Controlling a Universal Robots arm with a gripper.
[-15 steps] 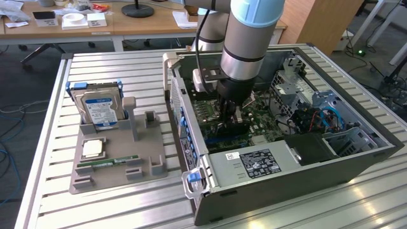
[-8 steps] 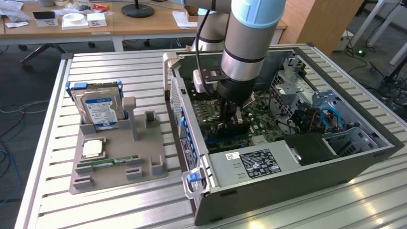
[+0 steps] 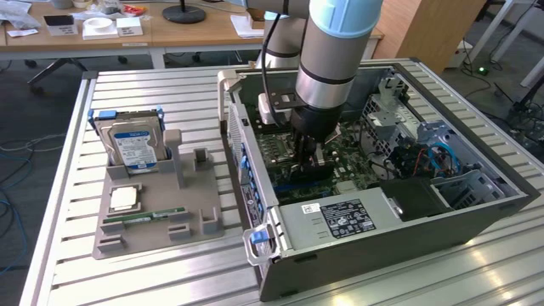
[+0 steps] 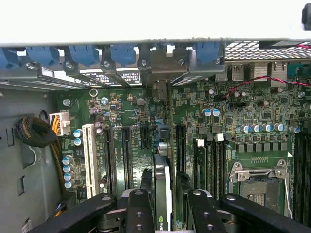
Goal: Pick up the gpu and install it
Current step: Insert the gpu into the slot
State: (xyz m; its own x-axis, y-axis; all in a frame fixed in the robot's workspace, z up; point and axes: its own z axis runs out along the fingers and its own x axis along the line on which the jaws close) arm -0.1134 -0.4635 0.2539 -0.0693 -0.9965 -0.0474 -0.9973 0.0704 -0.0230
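Pincer (image 4: 165, 206) is clamped partway closed on the gpu (image 4: 162, 189), held edge-on low over the motherboard (image 4: 243, 121) slots inside the open case (image 3: 476, 213); risk I see: slight misalignment with the slot and it jams or bends the bracket.

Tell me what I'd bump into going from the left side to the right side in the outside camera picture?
Hard drive standing in the grey holder tray → the open computer case → the gripper holding the gpu inside it.
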